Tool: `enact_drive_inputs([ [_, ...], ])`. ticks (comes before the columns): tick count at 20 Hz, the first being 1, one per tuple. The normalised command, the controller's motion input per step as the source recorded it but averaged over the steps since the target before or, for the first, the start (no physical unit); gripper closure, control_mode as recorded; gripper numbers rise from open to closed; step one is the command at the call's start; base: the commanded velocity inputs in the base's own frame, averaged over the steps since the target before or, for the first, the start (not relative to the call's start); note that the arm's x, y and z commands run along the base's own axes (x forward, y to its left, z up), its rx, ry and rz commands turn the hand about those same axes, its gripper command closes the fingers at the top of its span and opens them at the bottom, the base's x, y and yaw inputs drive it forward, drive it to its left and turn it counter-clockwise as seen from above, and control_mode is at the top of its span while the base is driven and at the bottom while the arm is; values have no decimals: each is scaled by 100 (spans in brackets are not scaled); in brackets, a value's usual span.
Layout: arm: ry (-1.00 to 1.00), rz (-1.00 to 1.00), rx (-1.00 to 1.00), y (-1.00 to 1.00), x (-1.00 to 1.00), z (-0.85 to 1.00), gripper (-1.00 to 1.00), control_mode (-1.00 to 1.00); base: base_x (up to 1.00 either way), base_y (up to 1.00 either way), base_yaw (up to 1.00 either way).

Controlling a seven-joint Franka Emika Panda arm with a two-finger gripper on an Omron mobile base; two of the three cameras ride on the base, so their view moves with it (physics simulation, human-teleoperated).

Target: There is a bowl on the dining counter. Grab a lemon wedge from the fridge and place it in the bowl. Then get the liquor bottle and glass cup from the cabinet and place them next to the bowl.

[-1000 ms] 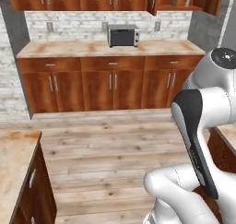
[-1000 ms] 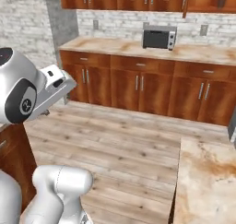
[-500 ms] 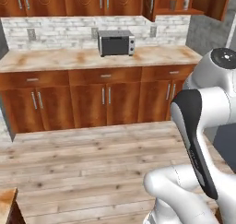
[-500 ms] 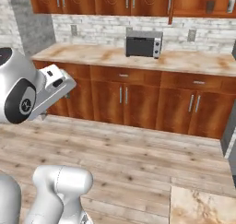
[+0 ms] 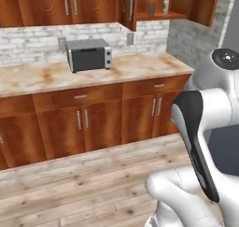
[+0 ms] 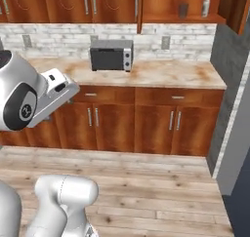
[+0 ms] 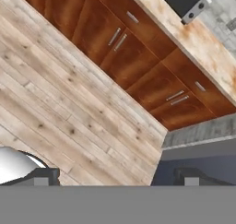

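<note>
- Down by the floor (image 7: 69, 103), the tool (image 7: 117, 176) hung with jaws spread wide, holding nothing.
- Well beyond it, a microwave (image 5: 88, 54) stood on the wall desk (image 5: 140, 67).
- Farthest and highest, the open cabinet (image 6: 178, 17) shelf held the glass cup (image 6: 183, 10) beside the liquor bottle (image 6: 206, 3).

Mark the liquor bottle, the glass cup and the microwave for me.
liquor bottle (image 6: 206, 5): right base view, on its round body, on the open cabinet shelf.
glass cup (image 6: 183, 10): right base view, on its side wall, same shelf.
microwave (image 5: 88, 55): left base view, on its dark door.
</note>
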Motion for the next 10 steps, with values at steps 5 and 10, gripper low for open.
enact_drive_inputs([
  [5,0,0,0,0,0,0,-100,100,100,-62,-33],
  [10,0,0,0,0,0,0,-100,100,100,-70,-26],
])
